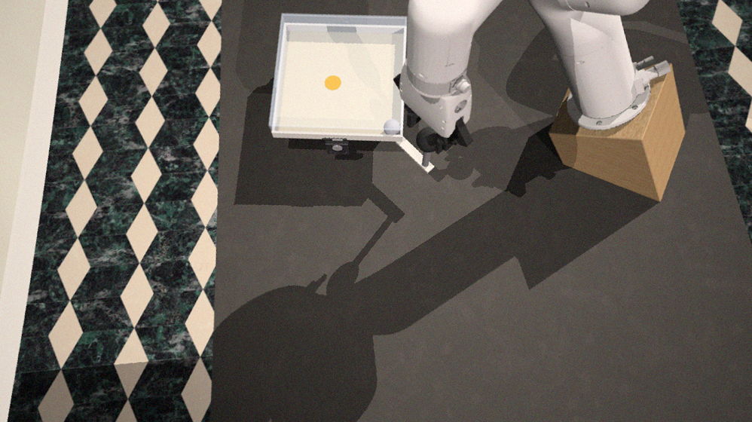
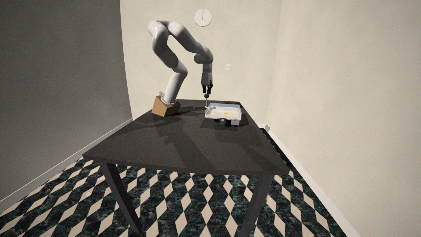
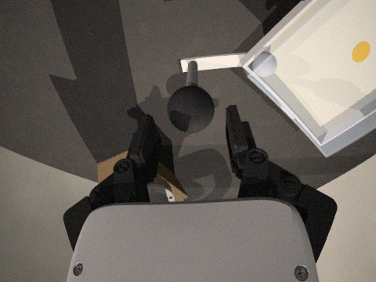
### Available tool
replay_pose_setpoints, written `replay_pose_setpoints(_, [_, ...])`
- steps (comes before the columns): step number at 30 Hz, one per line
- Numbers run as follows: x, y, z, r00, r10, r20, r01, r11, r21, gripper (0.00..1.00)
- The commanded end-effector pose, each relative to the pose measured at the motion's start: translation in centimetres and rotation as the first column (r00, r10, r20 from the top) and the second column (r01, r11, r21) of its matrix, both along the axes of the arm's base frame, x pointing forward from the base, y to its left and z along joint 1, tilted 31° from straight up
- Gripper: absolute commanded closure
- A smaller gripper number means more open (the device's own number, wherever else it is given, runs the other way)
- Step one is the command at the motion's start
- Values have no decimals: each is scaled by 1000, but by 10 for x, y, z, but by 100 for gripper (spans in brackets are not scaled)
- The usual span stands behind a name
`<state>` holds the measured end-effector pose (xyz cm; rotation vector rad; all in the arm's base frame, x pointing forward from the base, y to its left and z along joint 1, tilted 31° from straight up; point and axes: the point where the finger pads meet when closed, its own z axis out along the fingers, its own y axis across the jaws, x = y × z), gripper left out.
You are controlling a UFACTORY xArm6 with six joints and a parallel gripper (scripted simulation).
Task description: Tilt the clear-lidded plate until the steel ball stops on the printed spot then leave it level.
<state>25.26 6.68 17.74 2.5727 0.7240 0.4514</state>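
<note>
In my top view, the clear-walled cream plate [image 1: 307,110] [image 2: 223,117] [image 3: 301,43] sits upper centre, its upper-right edge hidden by the arm; the silvery steel ball [image 1: 391,127] [image 2: 212,107] [image 3: 264,64] lies in its lower-right corner. Right of it, my black-fingered gripper [image 1: 435,131] [image 2: 207,92] [image 3: 190,124] stands partly open, gripping nothing.

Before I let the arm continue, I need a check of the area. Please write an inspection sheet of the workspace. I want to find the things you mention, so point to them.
Surface: dark table [image 1: 529,375] [image 2: 188,147], shadows across it
Job's things: steel ball [image 1: 391,127] [image 2: 212,107] [image 3: 264,64] in a corner of the plate [image 1: 314,110] [image 2: 217,118] [image 3: 333,78], off the orange spot [image 1: 332,82] [image 2: 226,113] [image 3: 361,52]
Handle: upright, black knob [image 1: 427,140] [image 2: 206,95] [image 3: 190,109] on top
Clutter: nothing seen
Gripper [image 2: 207,93] [image 3: 190,124]: fingers apart, holding nothing, above the knob
Cables: nothing seen
Surroundings: patterned floor, pale walls, wall clock [image 2: 202,17]
</note>
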Motion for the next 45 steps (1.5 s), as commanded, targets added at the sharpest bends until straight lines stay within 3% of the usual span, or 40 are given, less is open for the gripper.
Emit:
replay_pose_setpoints(1, [1, 0, 0, 1000, 1, 2, -1, 1000, 2, 39])
replay_pose_setpoints(45, [3, -1, -4, 1000, 1, 2, -1, 1000, 2, 39])
